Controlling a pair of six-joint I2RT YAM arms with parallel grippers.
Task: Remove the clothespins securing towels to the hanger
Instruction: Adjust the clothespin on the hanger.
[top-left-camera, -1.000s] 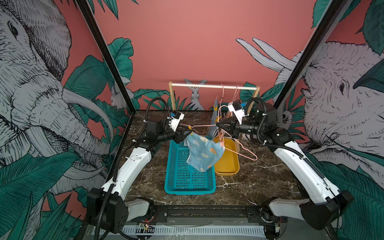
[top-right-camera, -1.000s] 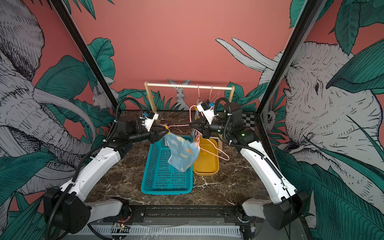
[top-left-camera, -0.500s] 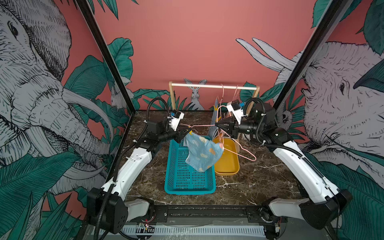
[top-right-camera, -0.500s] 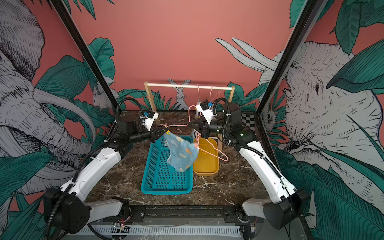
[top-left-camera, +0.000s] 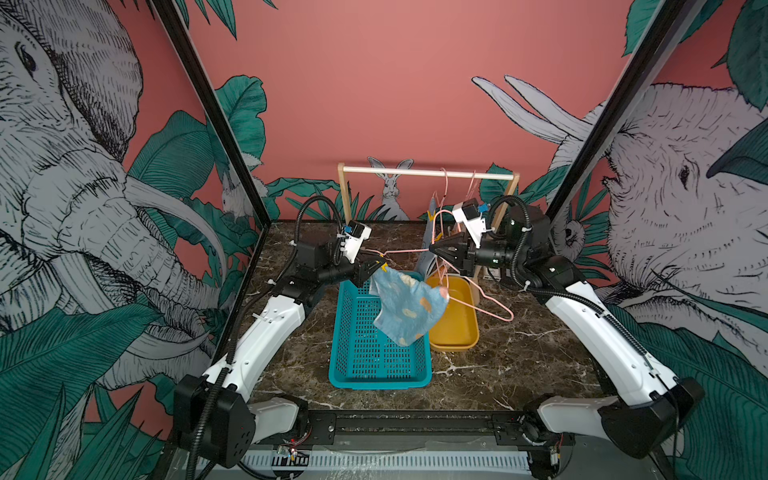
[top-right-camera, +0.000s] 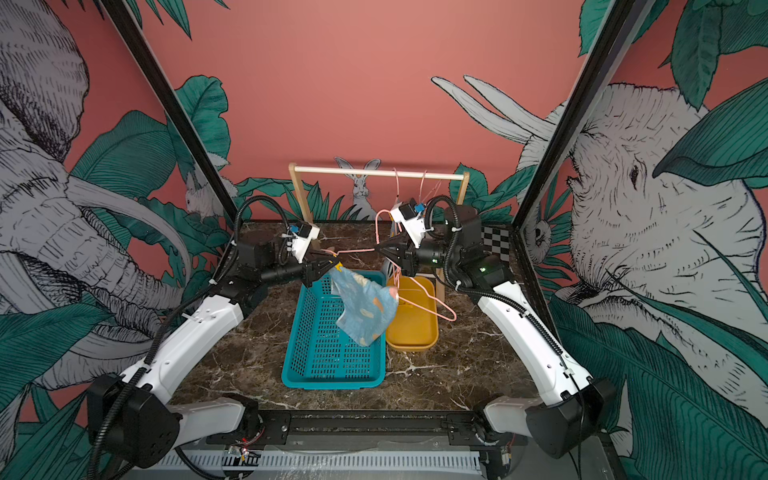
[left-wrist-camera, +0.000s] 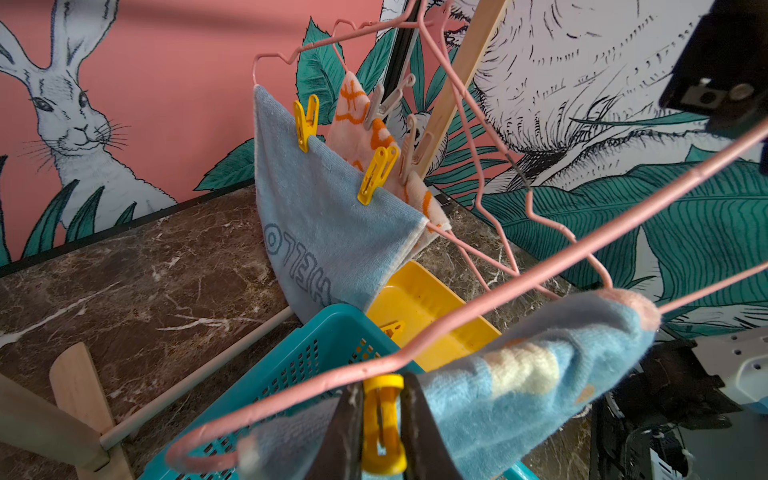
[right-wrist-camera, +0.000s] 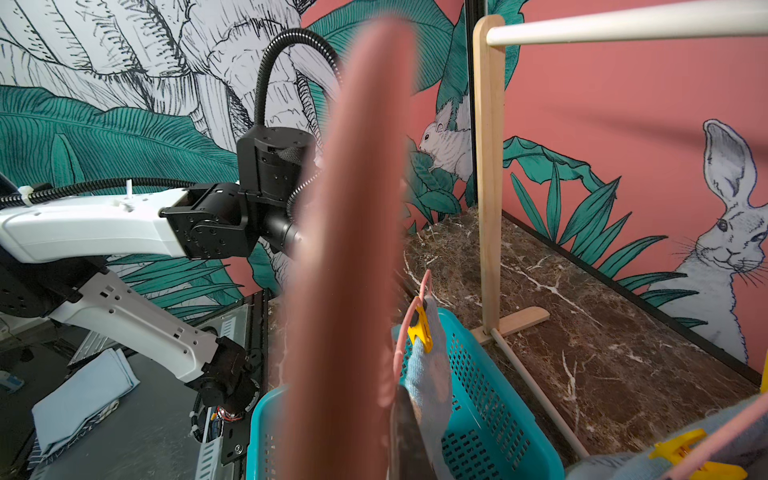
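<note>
A salmon-pink back wall (top-left-camera: 374, 83) fills the upper centre in both top views, a drawn rabbit (top-left-camera: 390, 187) low on it; elephant-and-leaf murals (top-left-camera: 62, 166) cover the left and right sides behind slanting black posts (top-left-camera: 210, 112); a dark brown, white-veined marble tabletop (top-left-camera: 498, 365) spans the lower middle; the light is even

Your left pincer (left-wrist-camera: 380, 388) has closed. A second ago its jaws stood apart around the yellow clothespin (left-wrist-camera: 382, 436) on the pink hanger (left-wrist-camera: 540, 270). Half a second ago they had drawn in almost fully. Now both fingers (left-wrist-camera: 345, 436) press the clip's sides, where it pins the light blue towel (left-wrist-camera: 540, 374) to the wire, above the far edge of the teal basket (top-left-camera: 338, 332).
</note>
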